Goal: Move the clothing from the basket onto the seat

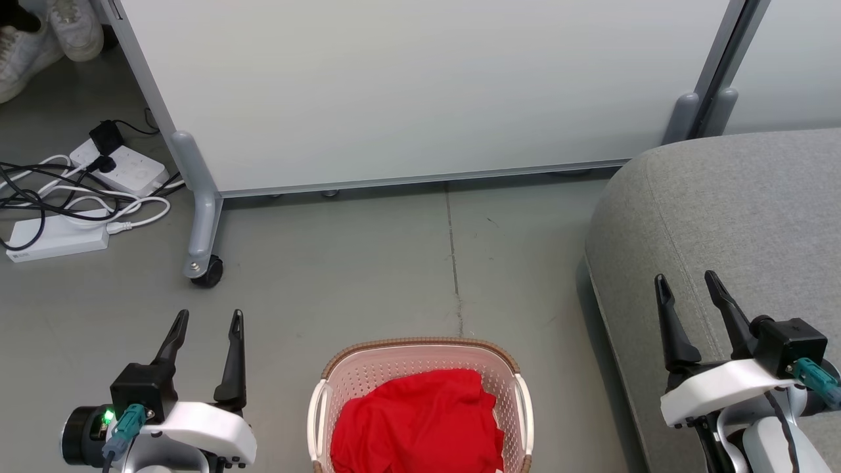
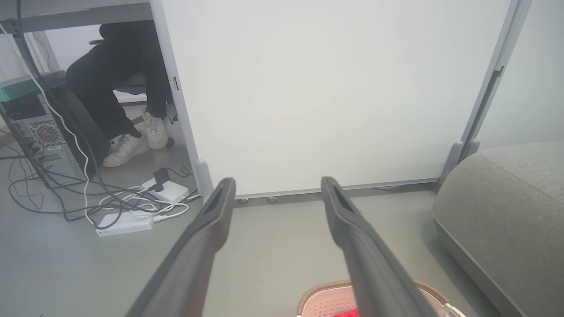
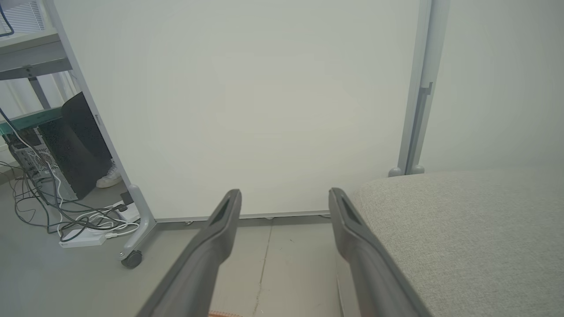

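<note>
Nearest, low in the middle of the head view: the basket, standing on the floor and heaped with the clothing, bright red, bunched, filling most of the inside. Nothing lifted out yet, by the look of it, so the whole task is to come.

Left of the basket, the left gripper, fingers spread wide, holding nothing, well apart from the rim. Right of it and a little farther, the right gripper, likewise spread wide and empty, hovering over the near edge of the seat.

For the step in hand, probably a first reach into the basket:
- Come in over the rim from above, not from the side.
- Keep the fingers wide until astride a raised fold, then sink into the heap and close on a thick bunch rather than a thin edge.
- Stay off the perforated wall and the white handles — likely to drag the light basket along otherwise.
- Lift until the trailing cloth clears the rim before swinging right.
- Probably best done with the right gripper, closest to the seat, and set down well in from the rounded corner.

Farther back, bare floor, then a pale partition panel on a caster. At far left, power strips and cables, and a person's white shoes — no reason to go near any of it.
</note>
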You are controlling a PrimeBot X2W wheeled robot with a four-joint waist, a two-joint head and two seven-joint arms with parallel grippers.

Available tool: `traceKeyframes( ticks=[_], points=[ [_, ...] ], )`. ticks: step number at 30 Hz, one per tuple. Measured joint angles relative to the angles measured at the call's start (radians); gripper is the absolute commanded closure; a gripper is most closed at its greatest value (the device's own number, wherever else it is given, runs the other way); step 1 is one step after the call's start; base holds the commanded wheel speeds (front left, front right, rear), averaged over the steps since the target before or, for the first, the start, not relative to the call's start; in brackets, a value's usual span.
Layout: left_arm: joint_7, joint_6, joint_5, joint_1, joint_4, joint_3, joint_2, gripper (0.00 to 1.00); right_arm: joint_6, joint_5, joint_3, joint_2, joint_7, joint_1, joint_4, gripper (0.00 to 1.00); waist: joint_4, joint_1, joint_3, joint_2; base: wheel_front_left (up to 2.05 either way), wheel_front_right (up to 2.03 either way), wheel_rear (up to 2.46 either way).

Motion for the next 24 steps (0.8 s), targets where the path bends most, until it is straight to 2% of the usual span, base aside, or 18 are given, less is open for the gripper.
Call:
traceKeyframes(
  ticks=[18,24],
  points=[
    [-0.001,0.013,-0.019,-0.003,-0.021,-0.008,0.002,0.0,0.0,0.019,0.001,-0.007,0.0,-0.002,0.01,0.0,0.0,0.0,0.007,0.0,0.0,0.0,0.0],
    [-0.009,0.006,0.008,-0.102,-0.067,-0.052,-0.003,0.0,0.0,0.026,-0.012,-0.004,0.002,-0.025,-0.04,0.0,-0.008,0.0,0.048,0.0,0.0,0.0,0.0]
  ],
)
